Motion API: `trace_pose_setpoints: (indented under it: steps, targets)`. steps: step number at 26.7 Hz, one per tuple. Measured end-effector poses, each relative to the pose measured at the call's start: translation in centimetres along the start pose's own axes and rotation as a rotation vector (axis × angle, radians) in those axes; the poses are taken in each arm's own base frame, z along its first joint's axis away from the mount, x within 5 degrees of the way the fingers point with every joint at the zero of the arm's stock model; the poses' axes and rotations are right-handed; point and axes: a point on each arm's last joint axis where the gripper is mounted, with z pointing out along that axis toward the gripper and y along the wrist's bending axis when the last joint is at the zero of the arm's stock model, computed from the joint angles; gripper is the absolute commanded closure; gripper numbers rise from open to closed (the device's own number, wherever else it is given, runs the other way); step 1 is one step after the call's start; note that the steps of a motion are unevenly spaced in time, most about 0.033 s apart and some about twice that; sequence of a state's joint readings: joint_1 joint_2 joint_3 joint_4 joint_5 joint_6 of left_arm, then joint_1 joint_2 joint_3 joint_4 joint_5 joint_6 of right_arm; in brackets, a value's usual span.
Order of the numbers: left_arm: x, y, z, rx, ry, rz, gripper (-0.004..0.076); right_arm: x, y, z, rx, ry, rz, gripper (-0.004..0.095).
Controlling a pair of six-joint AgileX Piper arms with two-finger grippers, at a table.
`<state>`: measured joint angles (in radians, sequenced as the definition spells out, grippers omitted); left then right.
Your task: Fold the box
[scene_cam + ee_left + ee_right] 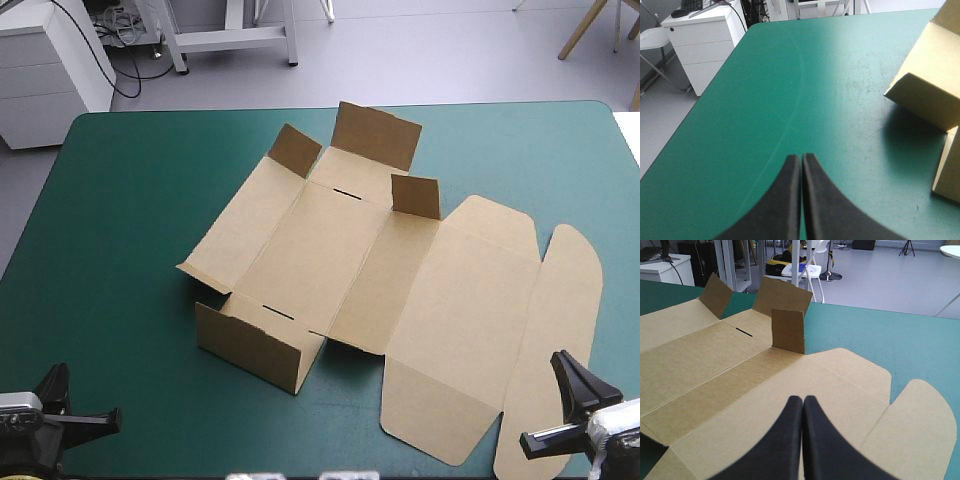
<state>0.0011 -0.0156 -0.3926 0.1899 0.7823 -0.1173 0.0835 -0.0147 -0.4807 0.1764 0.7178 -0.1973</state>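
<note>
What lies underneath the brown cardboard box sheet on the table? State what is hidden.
The brown cardboard box sheet lies on the teal-green table cover, which shows around its edges. Whatever is directly beneath the board is covered and cannot be seen.

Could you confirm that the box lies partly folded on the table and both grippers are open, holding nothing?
Not quite: both grippers are shut, not open. The left wrist view shows the left gripper shut over the table; the right wrist view shows the right gripper shut over the box. The rest holds.
</note>
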Motion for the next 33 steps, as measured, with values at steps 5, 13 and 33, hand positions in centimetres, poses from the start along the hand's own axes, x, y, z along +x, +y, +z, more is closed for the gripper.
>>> trace_pose_setpoints:
  steps: [5, 13, 33]
  targets:
    - [0.0, 0.0, 0.0, 0.0, 0.0, 0.0, 0.0734, 0.0, 0.0, 0.0, 0.0, 0.0, 0.0, 0.0928]
    - [0.0, 0.0, 0.0, 0.0, 0.0, 0.0, 0.0734, 0.0, 0.0, 0.0, 0.0, 0.0, 0.0, 0.0927]
    - [0.0, 0.0, 0.0, 0.0, 0.0, 0.0, 0.0734, 0.0, 0.0, 0.0, 0.0, 0.0, 0.001, 0.0509]
